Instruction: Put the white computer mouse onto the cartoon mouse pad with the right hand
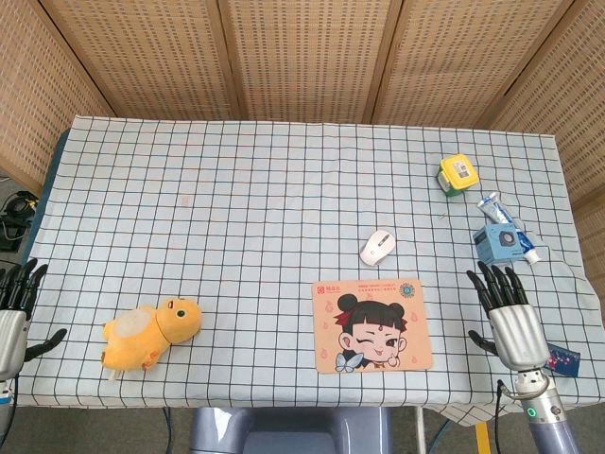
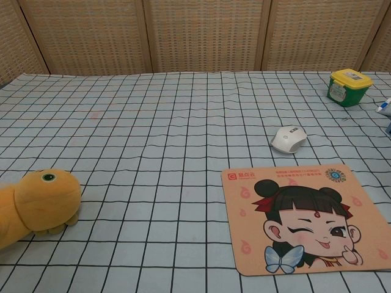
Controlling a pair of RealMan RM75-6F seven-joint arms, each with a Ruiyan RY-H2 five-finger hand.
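Note:
The white computer mouse lies on the checked tablecloth just beyond the far edge of the cartoon mouse pad, which shows a winking girl. In the head view my right hand hovers at the table's near right edge, to the right of the pad, fingers spread and empty. My left hand is at the near left edge, also open with nothing in it. Neither hand shows in the chest view.
A yellow plush toy lies near the front left. At the right stand a green tub with a yellow lid, a toothpaste tube and a blue box. A small dark card lies near my right wrist.

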